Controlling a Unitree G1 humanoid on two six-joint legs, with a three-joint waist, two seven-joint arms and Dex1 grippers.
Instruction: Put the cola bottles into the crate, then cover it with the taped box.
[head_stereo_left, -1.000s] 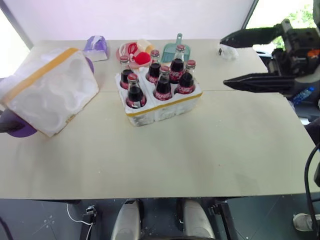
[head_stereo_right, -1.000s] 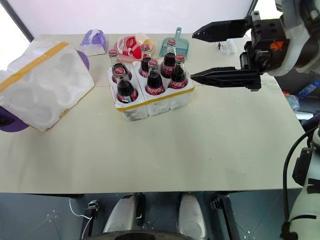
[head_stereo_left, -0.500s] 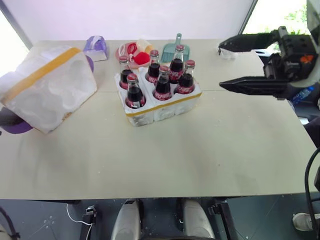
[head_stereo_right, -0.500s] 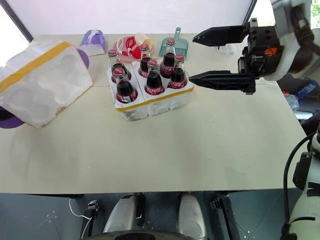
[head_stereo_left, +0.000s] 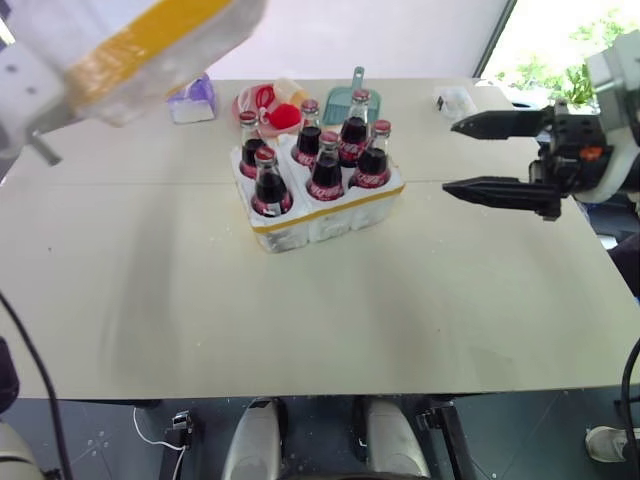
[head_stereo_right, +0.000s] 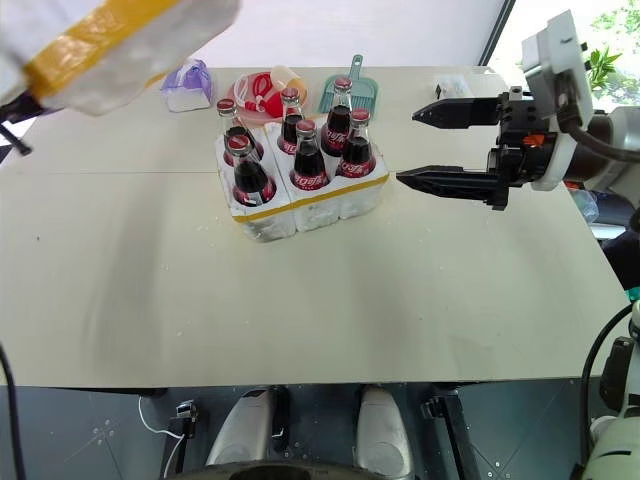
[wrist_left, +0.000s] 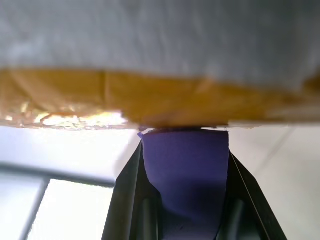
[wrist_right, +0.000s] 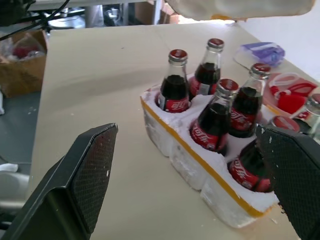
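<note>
Your six cola bottles (head_stereo_left: 320, 160) already stand upright in the wells of the crate (head_stereo_left: 325, 218), which sits on the table (head_stereo_left: 300, 310) a little toward the far side of the middle. The crate's yellow tape strip runs around its rim, facing you.

The taped box (head_stereo_left: 130, 40) is off the table, up at the far left, tilted, with a wide yellow band across it. It hangs well to the left of the crate and higher than the bottle caps, not over them. In the left wrist view the left tool (wrist_left: 185, 200) is clamped on the taped box (wrist_left: 160, 50), with a purple pad between its two black fingers (wrist_left: 122, 200) pressed up against the yellow-taped edge.

Your right tool (head_stereo_right: 425, 148) is out to the right of the crate, above the table, pointing left toward the bottles. Its jaws stand wide apart with nothing between them, and its tips stop just short of the crate. The right wrist view looks between its two fingers (wrist_right: 75, 180) at the crate (wrist_right: 200, 165) and bottles.

Beyond the crate, on the far side of the table, lie a purple-and-white pack (head_stereo_left: 192, 95), a pink plate (head_stereo_left: 262, 108) with red things on it, and a teal scoop (head_stereo_left: 345, 95). A small clear item (head_stereo_left: 455, 100) sits at the far right.
</note>
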